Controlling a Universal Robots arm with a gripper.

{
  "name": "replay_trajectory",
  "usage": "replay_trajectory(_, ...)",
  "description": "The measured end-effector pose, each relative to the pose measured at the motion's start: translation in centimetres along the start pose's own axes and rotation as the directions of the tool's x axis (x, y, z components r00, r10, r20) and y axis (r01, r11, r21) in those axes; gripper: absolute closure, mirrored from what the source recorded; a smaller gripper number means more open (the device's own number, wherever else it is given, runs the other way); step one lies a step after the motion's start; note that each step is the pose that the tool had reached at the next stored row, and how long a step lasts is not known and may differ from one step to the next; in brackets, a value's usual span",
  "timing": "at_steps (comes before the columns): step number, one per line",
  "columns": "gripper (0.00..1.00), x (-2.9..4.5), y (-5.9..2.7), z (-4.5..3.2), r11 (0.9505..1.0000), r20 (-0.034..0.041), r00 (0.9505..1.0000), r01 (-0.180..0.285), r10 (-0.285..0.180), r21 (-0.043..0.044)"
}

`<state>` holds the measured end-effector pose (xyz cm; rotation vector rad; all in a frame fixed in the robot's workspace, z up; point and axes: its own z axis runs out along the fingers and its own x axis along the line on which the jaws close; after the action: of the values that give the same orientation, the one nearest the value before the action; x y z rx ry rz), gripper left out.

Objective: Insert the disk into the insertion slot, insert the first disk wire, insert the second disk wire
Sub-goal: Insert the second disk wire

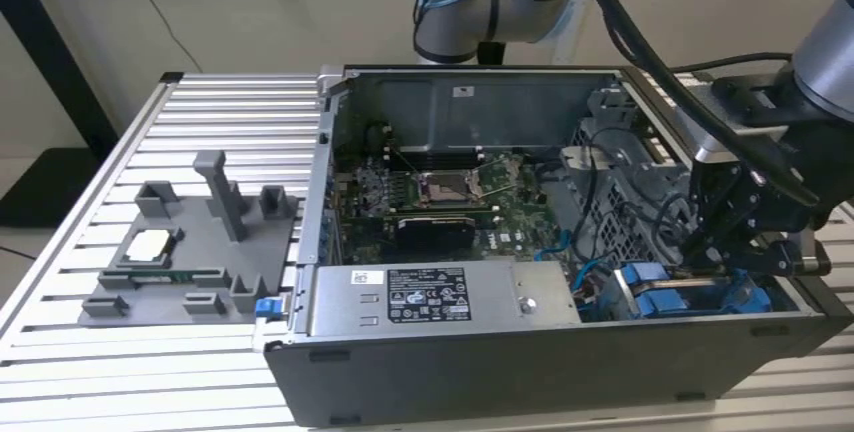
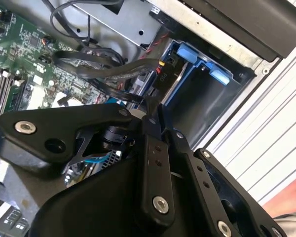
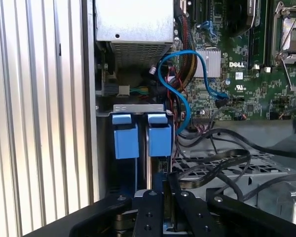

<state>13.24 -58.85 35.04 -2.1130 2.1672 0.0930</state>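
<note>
We see the gripper (image 1: 717,252) low in the computer case (image 1: 534,372), at the exterior view's right, fingers (image 3: 153,207) clenched together above the blue-framed disk (image 3: 149,136) standing in its slot (image 3: 138,107).

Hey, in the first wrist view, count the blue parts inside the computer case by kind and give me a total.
Blue tabs: 2
Blue cable: 1
Total: 3

arm comes in from the back, elbow high, wrist bent down at the exterior view's right. black gripper (image 1: 714,252) points downward; in both wrist views its fingers (image 3: 154,210) sit pressed close together, approx. no gap.
</note>
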Motion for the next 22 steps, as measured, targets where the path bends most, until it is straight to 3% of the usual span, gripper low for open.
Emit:
replay_trajectory(6,0.84,-0.01,-0.22,0.38,0.9999,0.0225,0.9997,0.012,-0.012,-0.0018)
replay_trajectory(12,0.84,0.00,-0.58,0.54,0.9999,0.0221,0.9996,0.015,-0.015,-0.0022)
replay_trajectory(17,0.84,0.03,-0.58,0.82,0.9999,0.0143,0.9998,0.016,-0.016,-0.0019)
replay_trajectory(22,0.84,0.06,-0.57,1.10,0.9999,0.0149,0.9998,0.016,-0.016,-0.0010)
